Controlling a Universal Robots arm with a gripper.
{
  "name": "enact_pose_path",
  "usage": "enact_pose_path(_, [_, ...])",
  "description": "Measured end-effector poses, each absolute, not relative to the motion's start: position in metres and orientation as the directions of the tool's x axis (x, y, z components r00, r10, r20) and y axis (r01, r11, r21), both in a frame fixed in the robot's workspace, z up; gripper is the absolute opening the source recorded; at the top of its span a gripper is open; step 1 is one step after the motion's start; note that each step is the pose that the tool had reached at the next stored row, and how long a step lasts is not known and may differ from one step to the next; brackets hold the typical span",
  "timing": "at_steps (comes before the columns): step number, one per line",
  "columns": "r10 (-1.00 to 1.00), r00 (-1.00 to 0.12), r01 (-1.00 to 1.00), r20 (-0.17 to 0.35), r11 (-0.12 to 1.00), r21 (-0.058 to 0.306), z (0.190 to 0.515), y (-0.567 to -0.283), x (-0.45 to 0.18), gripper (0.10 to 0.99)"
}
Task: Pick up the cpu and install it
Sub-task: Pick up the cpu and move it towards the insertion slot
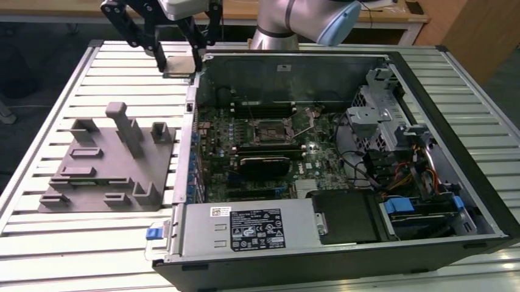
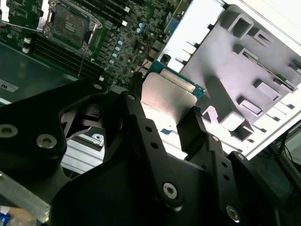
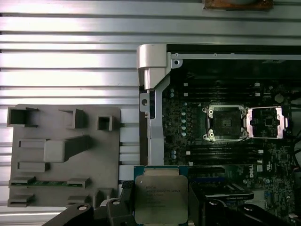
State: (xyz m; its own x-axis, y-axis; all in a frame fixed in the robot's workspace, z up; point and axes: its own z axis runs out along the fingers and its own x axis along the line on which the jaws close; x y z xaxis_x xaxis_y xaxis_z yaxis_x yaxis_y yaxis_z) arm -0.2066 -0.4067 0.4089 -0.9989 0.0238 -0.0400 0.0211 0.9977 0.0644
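**CPU held in gripper above table, socket open inside case**

Slatted aluminium table point(image 1: 97, 243) carries everything: an open computer case point(image 1: 455, 182) lying on its side and, beside it on the exterior view's left, a grey fixture block point(image 1: 106, 161) with raised posts and pockets.

The gripper point(image 1: 180, 61) is seen in the exterior view above the far part of the table, just outside the far corner of the case wall and clear of the fixture block. Its black fingers point(image 2: 197, 129) are closed on the cpu point(image 3: 161, 197) — the chip is clamped by two opposite edges, its silver-grey lid exposed between them in both wrist views. The cpu is lifted off every surface; nothing is touching it but the fingers.

The socket point(image 3: 225, 123) is seen on the motherboard point(image 1: 268, 182) with its metal load plate point(image 3: 265, 121) swung open to one side, the contact bed uncovered. No chip is seated there, so the install step is judged not yet done.

Governing relation: the socket lies inside the case, across the case wall point(image 3: 153, 94) from the held cpu — the chip hangs over the table side of that wall, near it, with the socket well apart and lower. The cpu's flat face is held roughly parallel to the motherboard, its edges appearing square to the socket frame in the first wrist view.
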Motion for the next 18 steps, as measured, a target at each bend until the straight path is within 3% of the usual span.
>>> enact_pose_path(18, [0.024,-0.999,0.021,-0.040,0.998,0.064,0.409,-0.407,-0.164,0.541])
